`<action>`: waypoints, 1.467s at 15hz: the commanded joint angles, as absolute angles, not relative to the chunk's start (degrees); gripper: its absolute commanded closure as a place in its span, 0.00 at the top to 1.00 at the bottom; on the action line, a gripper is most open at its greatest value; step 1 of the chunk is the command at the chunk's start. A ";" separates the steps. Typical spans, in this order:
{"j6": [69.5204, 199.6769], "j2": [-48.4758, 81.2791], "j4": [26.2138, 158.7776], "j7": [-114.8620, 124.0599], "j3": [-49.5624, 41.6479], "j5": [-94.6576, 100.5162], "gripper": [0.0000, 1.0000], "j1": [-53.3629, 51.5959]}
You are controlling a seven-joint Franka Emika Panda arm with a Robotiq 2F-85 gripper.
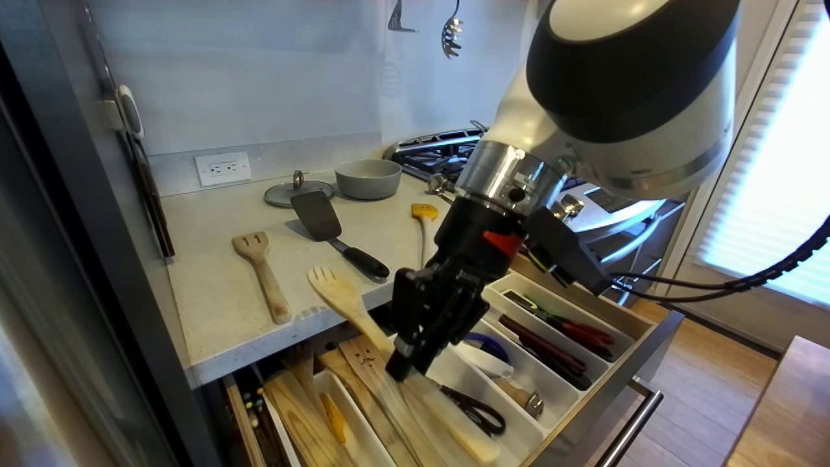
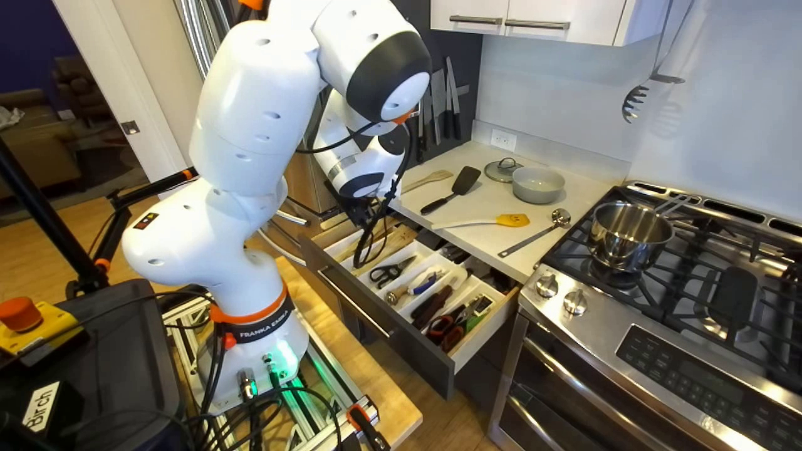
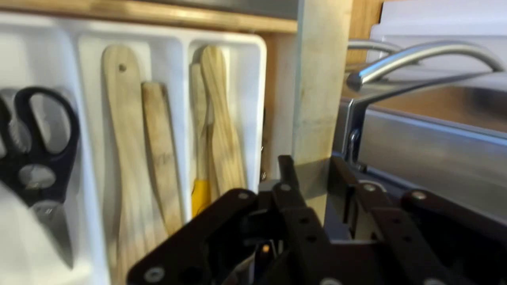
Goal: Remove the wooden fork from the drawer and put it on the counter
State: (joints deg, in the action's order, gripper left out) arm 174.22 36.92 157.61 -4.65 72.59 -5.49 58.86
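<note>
Because the black two-fingered tool [image 3: 312, 169] pinches the long pale wooden fork [image 1: 358, 316] near mid-length, jaws narrowed to its thickness, the fork hangs above the wide grey-fronted drawer [image 2: 413, 356], tines toward the smooth pale grey-white tabletop [image 1: 207, 282], a grip presumably chosen for balance during transfer.

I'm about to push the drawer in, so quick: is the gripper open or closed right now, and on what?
Gripper: closed, holding the wooden fork.
</note>
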 commanded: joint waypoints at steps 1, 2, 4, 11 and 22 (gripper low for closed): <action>178.10 30.85 156.99 -2.18 72.62 -4.94 0.06 63.42; 179.68 29.24 158.09 -1.81 73.49 -4.80 0.06 66.27; 180.74 26.83 156.32 -1.00 72.36 -4.67 0.06 68.38; 175.63 25.88 150.60 -2.22 69.81 -5.64 0.26 69.81; 165.83 25.81 133.26 -2.60 55.57 -5.45 0.06 51.22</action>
State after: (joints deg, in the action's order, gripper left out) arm 170.85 26.15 141.32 -3.06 65.41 -5.33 62.03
